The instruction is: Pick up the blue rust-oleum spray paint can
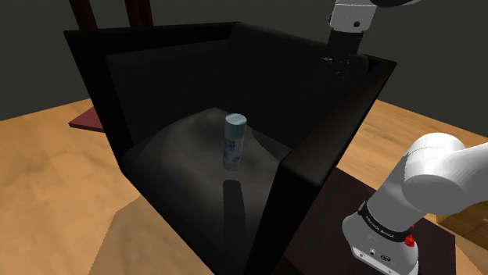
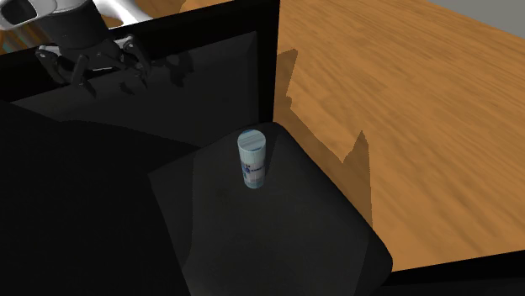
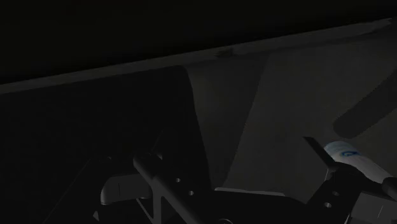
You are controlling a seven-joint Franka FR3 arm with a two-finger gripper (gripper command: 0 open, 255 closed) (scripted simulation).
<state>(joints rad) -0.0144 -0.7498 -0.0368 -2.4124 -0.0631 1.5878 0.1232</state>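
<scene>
Matt black armchair [image 1: 313, 156], wood-grain floor [image 2: 404, 84]

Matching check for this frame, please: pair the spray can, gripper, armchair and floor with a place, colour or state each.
Things:
1. spray can
2. gripper
3. armchair
4. floor

Descriptions:
A. light brown wood grain
B. open, high up, apart from the can
C. upright on the seat cushion
D. black, with tall side arms

Pairs: 1-C, 2-B, 3-D, 4-A
</scene>
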